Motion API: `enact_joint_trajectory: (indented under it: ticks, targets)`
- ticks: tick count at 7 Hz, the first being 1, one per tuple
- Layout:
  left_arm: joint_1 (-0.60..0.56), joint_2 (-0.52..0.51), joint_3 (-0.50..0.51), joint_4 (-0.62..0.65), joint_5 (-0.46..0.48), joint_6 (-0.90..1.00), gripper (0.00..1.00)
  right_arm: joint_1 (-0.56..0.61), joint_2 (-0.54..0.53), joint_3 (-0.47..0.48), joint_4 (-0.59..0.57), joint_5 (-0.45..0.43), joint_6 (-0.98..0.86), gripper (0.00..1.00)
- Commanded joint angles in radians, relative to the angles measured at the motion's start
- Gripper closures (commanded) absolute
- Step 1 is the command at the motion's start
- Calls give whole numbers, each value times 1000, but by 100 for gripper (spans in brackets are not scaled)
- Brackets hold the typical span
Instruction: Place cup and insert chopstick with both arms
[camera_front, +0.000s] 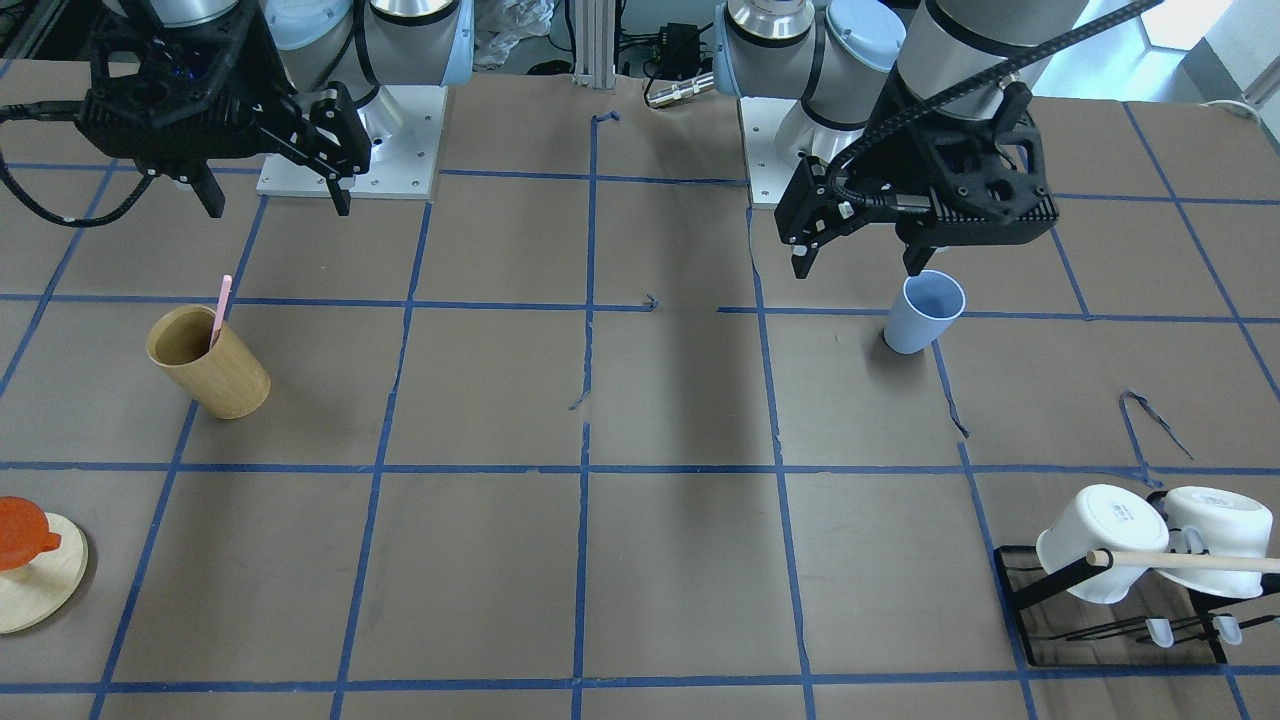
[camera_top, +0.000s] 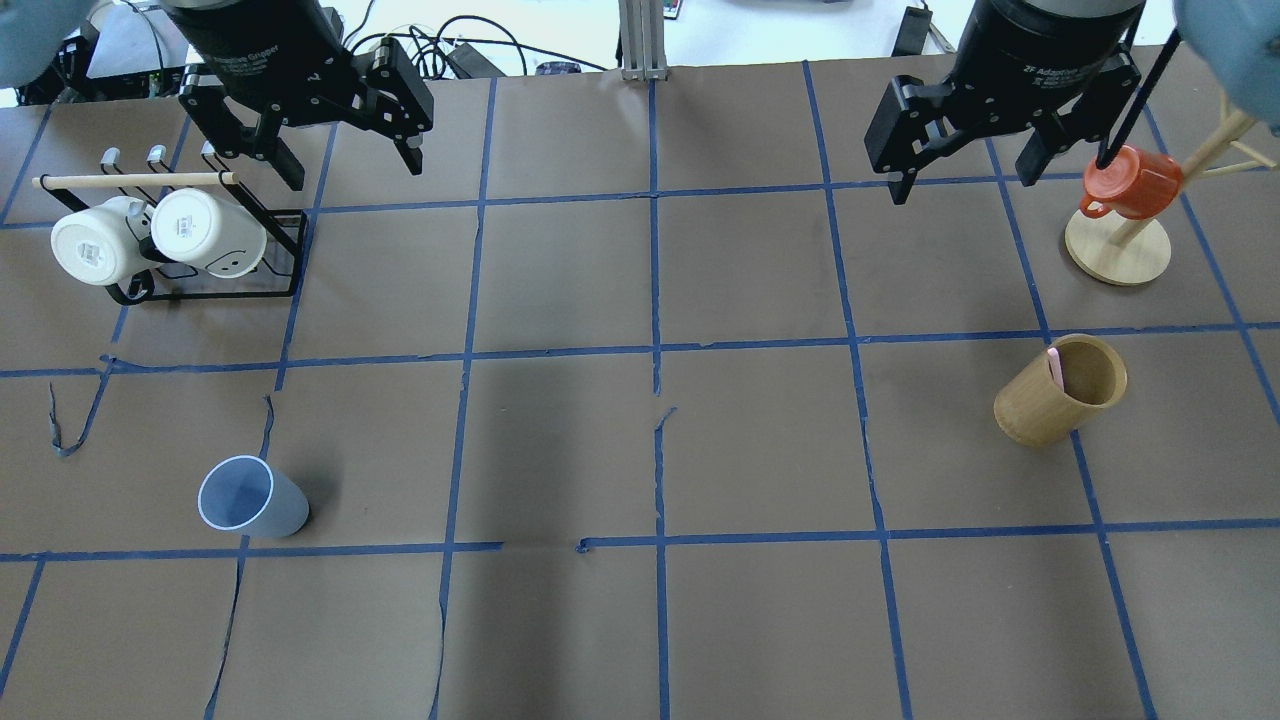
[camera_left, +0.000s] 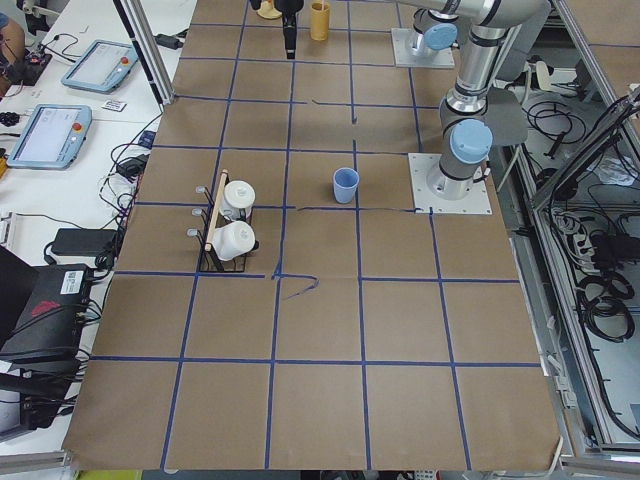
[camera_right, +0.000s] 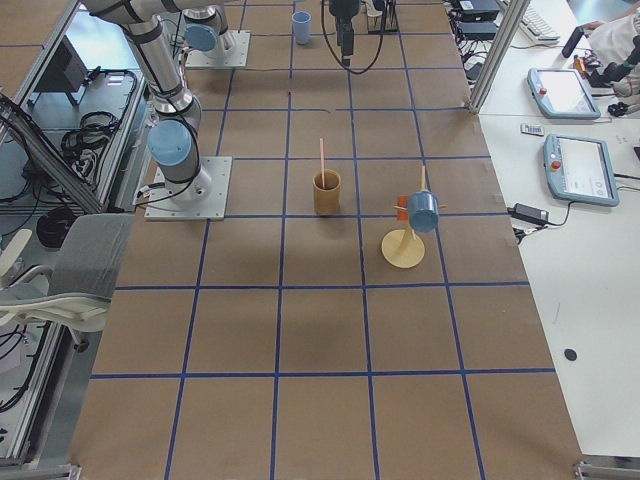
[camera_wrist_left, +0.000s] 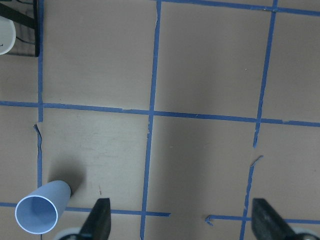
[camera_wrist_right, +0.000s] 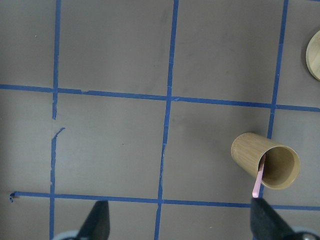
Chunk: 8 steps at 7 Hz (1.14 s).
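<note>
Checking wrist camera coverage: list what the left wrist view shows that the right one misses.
Only left wrist: the blue cup and a corner of the black rack. Only right wrist: the bamboo holder holding the pink chopstick, and the wooden stand base at the edge. Both: the taped table; left gripper and right gripper each open at the bottom.
</note>
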Motion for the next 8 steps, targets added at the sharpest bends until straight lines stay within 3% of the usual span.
enact_joint_trajectory:
  ticks: [1,5,8]
  targets:
    - [2,-6,34,-55,3,-4,0,-6,1,0,1,-7,-7,0]
    - [2,-5,32,-51,3,-4,0,-11,-65,-20,16,3,-10,0]
    - [2,-5,28,-51,3,-4,0,8,-50,-12,5,26,-2,0]
